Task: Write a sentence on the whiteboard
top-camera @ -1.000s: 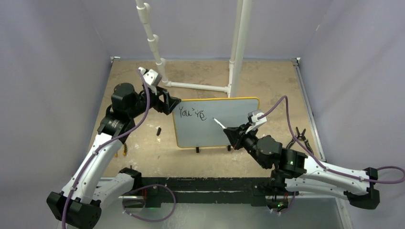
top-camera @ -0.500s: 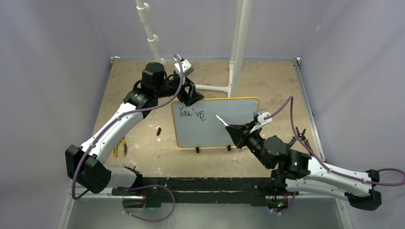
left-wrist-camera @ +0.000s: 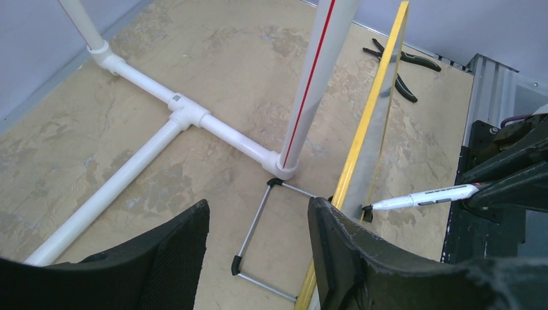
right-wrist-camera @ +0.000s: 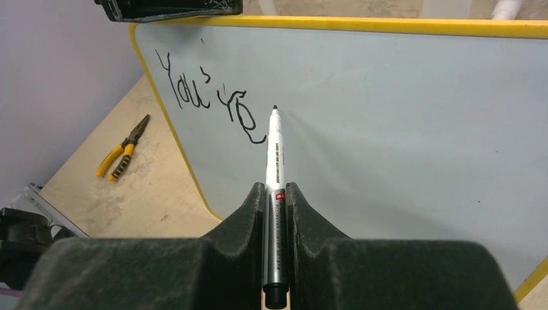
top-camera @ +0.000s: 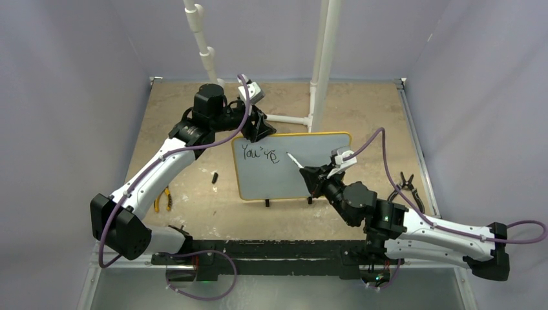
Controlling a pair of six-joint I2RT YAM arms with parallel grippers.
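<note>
Left hand (top-camera: 260,131) moved beside whiteboard (top-camera: 323,171), marker (right-wrist-camera: 274,155) held in right hand

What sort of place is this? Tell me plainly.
Probably a robotics lab test cell: plain walls box in a worn table, a white pipe frame stands on it, and yellow pliers lie loose.

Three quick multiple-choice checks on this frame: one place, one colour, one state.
1. The yellow-handled pliers lie: A) on the tan table, left of the rectangular whiteboard B) behind the board C) in a gripper.
2. The whiteboard's frame is: A) red B) yellow C) black.
3. The right gripper is: A) open, empty B) shut on the white marker pen C) shut on the pliers.
Key: 1A, they rest on bare tabletop past the board's left edge; 2B, a yellow rim runs round it; 3B, the pen barrel sits clamped in it.
</note>
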